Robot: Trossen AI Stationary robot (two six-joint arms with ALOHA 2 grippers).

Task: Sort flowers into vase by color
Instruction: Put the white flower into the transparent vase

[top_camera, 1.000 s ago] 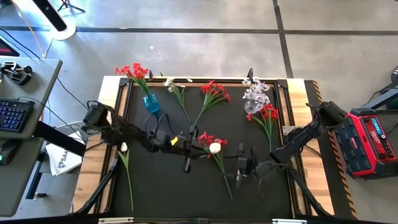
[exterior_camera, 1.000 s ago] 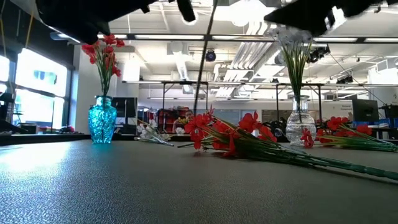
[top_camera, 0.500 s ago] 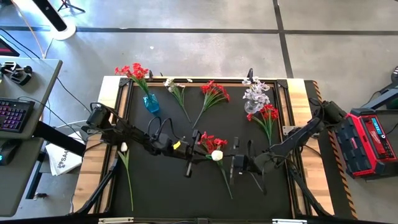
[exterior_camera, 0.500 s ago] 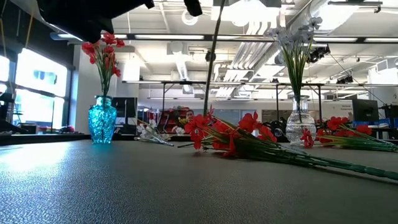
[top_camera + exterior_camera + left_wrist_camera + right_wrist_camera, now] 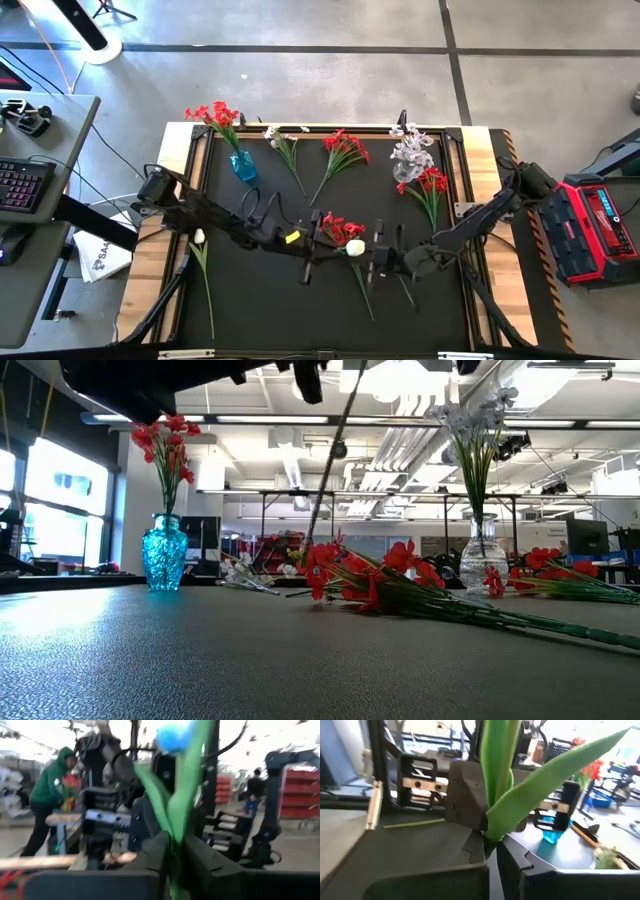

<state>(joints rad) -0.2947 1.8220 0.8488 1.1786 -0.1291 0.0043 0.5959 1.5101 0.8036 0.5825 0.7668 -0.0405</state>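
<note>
Mid-table, the left gripper (image 5: 318, 243) and right gripper (image 5: 374, 252) both clamp the white tulip (image 5: 354, 247)'s stem: a handover, judging by this. Next the left should let go so the right can carry it to the clear vase (image 5: 408, 165), far right.

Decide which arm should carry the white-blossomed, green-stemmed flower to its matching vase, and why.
Right. The left gripper and right gripper both grip the white-blossomed flower mid-table, but the clear glass vase of pale flowers stands on the right arm's side. The blue glass vase holds red ones.

Red case (image 5: 598, 228), keyboard (image 5: 17, 188), person (image 5: 47, 790).
</note>
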